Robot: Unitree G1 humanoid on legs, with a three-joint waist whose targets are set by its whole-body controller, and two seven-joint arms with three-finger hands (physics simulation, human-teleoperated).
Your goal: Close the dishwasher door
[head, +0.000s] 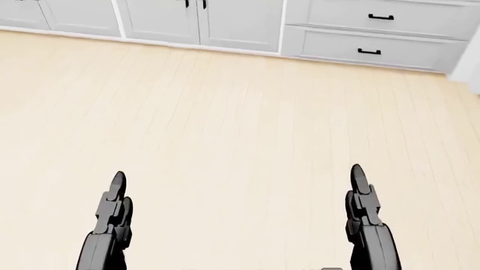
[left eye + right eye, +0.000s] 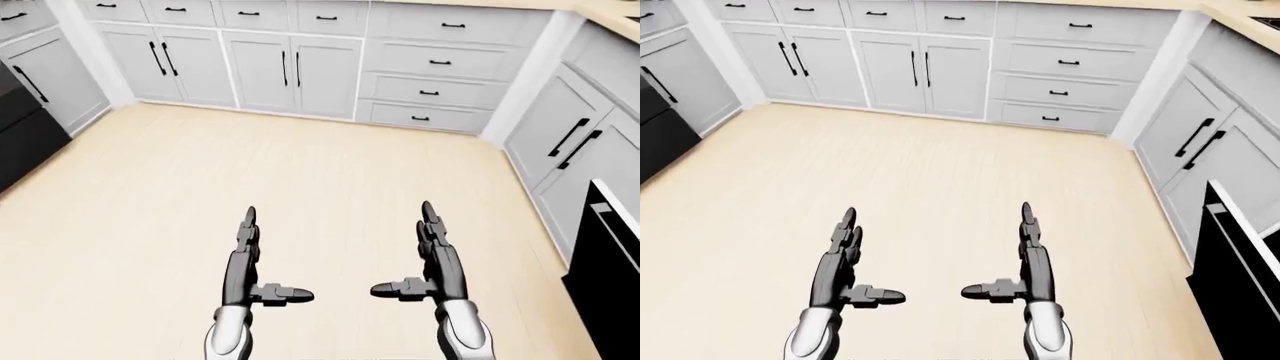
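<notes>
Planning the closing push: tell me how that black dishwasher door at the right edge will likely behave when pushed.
The dishwasher door looks like a broad flat black panel, so it probably stays rigid and swings as one piece rather than flexing. It stands partly open, so gravity may resist a push. Its face looks smooth, so fingers could slip. Both the left hand and right hand are open and well clear of it.

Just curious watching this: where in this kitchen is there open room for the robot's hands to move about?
The wood floor lies bare between the grey cabinets at top and both open hands, left and right. It tightens at the right edge, by the black dishwasher door.
</notes>
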